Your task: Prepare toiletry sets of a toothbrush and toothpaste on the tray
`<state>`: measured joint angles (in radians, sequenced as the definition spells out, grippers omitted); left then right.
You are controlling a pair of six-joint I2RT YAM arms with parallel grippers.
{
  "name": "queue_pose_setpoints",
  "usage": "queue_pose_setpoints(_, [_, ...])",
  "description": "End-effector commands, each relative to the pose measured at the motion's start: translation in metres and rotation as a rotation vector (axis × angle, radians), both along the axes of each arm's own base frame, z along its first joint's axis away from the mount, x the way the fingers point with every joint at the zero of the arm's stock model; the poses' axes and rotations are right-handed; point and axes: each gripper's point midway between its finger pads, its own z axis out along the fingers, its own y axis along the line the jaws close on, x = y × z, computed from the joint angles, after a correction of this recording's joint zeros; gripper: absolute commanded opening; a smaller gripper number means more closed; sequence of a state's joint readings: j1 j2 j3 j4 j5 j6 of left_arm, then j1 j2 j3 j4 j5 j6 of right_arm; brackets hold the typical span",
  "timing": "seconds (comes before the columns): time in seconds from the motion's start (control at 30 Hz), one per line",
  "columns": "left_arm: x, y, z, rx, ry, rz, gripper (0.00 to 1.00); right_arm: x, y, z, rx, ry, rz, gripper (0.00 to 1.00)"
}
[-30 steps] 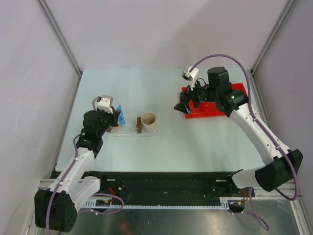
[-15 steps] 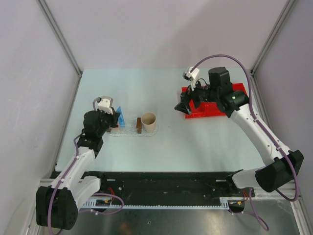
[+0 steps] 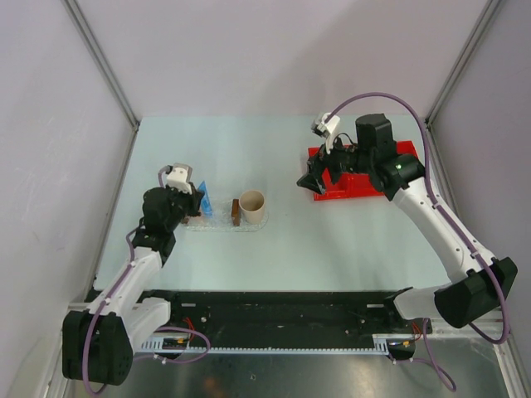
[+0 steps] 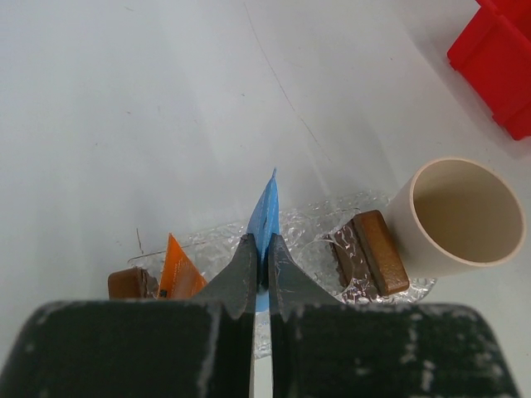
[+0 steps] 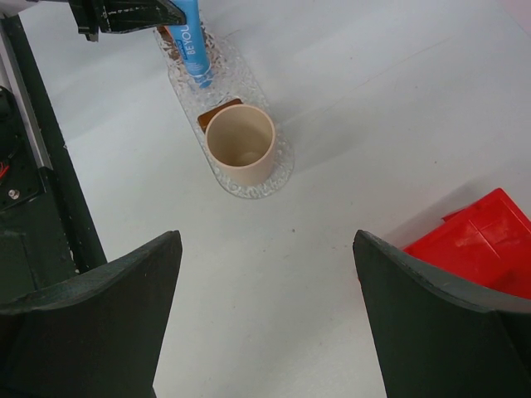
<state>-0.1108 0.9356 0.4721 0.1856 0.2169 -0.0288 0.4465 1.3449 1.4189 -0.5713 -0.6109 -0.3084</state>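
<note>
Pale surface [image 3: 274, 157]: the right hand [image 3: 313, 181] gapes wide, empty, at the left end of the red divided plastic bin [image 3: 365, 184], right of centre. Centre-left, a clear bumpy oval tray [image 3: 217, 225] carries a beige cup [image 3: 252, 204]. Over the tray the left hand [image 4: 261, 264] pinches a blue wedge-shaped toothpaste tube [image 4: 267, 207], beside an orange tube [image 4: 178, 278].

White arms [image 3: 133, 278], blk joints [image 3: 158, 211], purple cables [image 3: 373, 94]; L hand [image 4: 261, 253], R hand [image 5: 265, 242] blk.
</note>
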Motion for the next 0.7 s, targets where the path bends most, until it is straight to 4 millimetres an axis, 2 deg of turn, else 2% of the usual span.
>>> queue_pose_setpoints(0.0, [0.006, 0.000, 0.012, -0.015, -0.055, -0.004, 0.00, -0.005, -0.003, 0.012, 0.020, -0.042, 0.014, 0.89])
queue_pose_setpoints(0.57, [0.007, -0.004, 0.002, -0.015, -0.033, -0.030, 0.01, -0.005, -0.003, 0.012, 0.021, -0.039, 0.010, 0.89])
queue_pose_setpoints(0.67, [0.007, -0.005, 0.000, -0.010, -0.030, -0.036, 0.09, -0.006, -0.003, 0.010, 0.016, -0.035, 0.013, 0.89])
